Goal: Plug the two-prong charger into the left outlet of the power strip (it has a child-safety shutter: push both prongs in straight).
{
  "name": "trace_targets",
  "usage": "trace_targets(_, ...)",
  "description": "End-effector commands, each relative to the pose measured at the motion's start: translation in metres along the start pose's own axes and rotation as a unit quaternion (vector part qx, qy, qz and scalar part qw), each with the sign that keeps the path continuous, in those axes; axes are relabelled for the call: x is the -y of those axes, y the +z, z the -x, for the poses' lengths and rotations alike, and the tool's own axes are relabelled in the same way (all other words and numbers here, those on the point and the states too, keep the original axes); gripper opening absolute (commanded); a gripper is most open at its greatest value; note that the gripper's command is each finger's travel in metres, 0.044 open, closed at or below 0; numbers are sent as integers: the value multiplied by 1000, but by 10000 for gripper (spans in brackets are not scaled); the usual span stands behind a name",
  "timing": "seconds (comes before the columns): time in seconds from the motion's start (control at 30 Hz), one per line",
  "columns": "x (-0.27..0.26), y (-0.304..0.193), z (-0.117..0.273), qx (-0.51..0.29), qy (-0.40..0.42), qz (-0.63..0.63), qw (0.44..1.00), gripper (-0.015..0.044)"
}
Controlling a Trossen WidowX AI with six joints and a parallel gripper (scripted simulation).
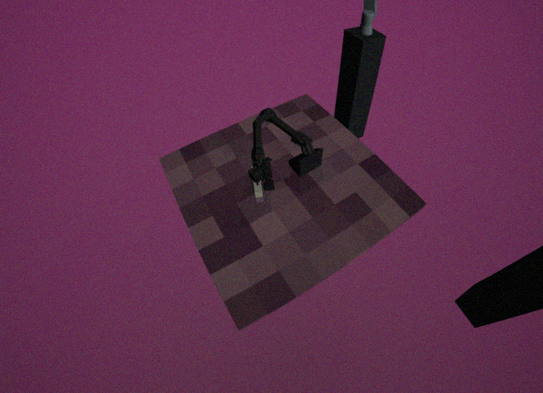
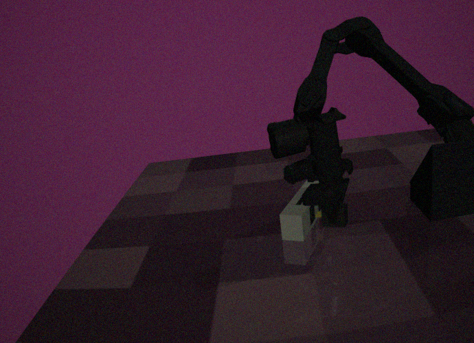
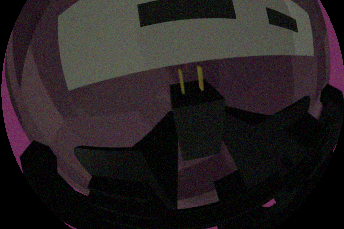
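Observation:
The pale power strip (image 1: 258,190) (image 2: 292,226) (image 3: 100,48) stands on the table; the wrist view shows a long dark rectangle and a smaller one on it. My gripper (image 1: 268,180) (image 2: 332,210) (image 3: 192,112) is shut on the dark charger (image 3: 202,130), beside the strip. Two yellow prongs (image 2: 318,214) (image 3: 190,81) stick out of the charger towards the strip. Both prongs show bare in the wrist view, with their tips close to the strip's near edge; they are outside the strip. The outlet slots cannot be made out. The fingers hide part of the charger.
The patchwork table (image 1: 271,253) (image 2: 177,307) is glossy and mirrors the strip. The arm's dark base block (image 1: 307,164) (image 2: 446,185) stands on it. A grey arm on a tall dark pillar (image 1: 360,80) is behind the table, and a black shape (image 1: 507,293) is off the table's right side.

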State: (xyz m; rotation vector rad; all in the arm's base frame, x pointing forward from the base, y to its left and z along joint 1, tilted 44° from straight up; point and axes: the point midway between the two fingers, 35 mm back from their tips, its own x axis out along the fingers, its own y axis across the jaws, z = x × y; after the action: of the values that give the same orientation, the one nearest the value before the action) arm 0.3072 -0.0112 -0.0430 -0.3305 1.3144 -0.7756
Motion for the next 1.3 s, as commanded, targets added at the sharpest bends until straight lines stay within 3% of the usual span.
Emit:
trace_targets(0.0,0,2,1,0,1,-1,1000,0)
trace_targets(1.27,-1,6,2,0,1,-1,1000,0)
